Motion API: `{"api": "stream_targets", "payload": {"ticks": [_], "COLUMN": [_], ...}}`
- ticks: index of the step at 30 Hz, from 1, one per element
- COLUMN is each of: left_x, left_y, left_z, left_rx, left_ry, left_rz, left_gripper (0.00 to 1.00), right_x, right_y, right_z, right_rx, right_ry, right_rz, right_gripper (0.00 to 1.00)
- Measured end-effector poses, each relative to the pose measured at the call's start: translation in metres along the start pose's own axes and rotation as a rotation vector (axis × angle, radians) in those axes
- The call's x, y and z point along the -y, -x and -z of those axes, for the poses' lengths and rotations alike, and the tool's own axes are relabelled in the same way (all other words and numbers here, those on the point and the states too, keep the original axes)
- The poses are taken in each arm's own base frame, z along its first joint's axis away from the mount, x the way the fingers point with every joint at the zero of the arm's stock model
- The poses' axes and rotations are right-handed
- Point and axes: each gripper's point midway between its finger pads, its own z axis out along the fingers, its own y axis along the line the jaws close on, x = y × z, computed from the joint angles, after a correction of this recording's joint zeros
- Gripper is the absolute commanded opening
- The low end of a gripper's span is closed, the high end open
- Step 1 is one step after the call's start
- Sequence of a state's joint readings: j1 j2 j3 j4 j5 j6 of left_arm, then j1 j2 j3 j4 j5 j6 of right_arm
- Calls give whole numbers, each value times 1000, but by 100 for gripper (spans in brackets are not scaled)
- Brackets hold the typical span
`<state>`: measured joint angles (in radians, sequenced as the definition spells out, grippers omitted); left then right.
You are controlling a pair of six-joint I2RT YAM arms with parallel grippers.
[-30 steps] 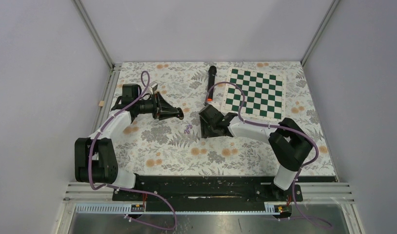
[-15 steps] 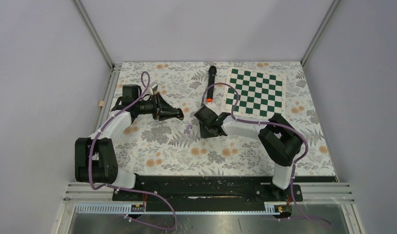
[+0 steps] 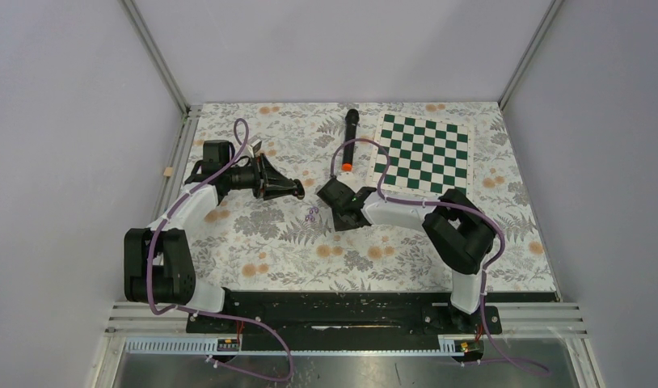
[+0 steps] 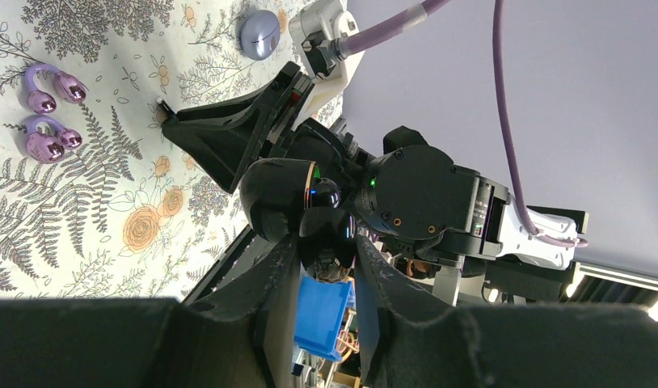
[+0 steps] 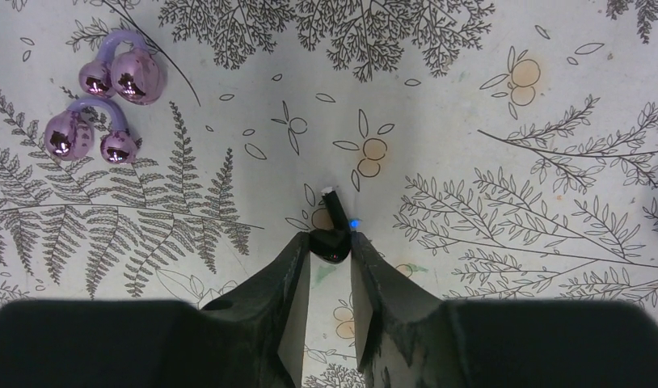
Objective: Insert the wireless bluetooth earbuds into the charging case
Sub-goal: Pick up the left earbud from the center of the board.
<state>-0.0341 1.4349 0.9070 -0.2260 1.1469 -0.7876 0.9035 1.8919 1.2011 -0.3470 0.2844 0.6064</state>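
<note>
Towards the left edge of the floral table (image 3: 253, 242) we see the left gripper (image 3: 299, 191) lying sideways, its jaws clamped on a glossy black charging case (image 4: 281, 198). Just right of it, near the table's middle, two pale purple earbuds (image 5: 136, 77) lie side by side, apart from both grippers. Right of them the right gripper (image 5: 329, 257) points down with its jaws narrow about a black earbud (image 5: 335, 217) on the table, seemingly touching it on both sides; beyond, by the far edge, lie a black microphone (image 3: 350, 133) and, towards the far right corner, a chessboard mat (image 3: 423, 155).
</note>
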Motion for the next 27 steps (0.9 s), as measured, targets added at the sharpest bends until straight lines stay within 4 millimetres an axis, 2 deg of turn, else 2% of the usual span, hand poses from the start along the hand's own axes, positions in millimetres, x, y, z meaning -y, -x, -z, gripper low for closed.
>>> {"api": "stream_targets", "payload": {"ticks": [9,12,15,22,24,27], "left_x": [0,0,-3,-1,0,0], "left_y": [0,-1,-7,-25,-27,-30], "left_z": [0,-1,-4,-23,-27,-35], "left_rx": [0,-3,-19,-89,-93,-88], "left_ry": [0,2,22,58,71,95], "left_rz": [0,3,8,-4,-1,18], "left_gripper": [0,0,0,0,0,0], "right_x": [3,6,7,13,12,13], "right_y": [2,6,21,63,70,68], "right_z": [1,12,39,129,146,163], "right_rx": [10,22,72,208,206,167], "right_ry": [-12,-3,33,114,131,152], "right_rz": [25,61,112,257,306,375], "right_gripper": [13,10,10,11,12,12]}}
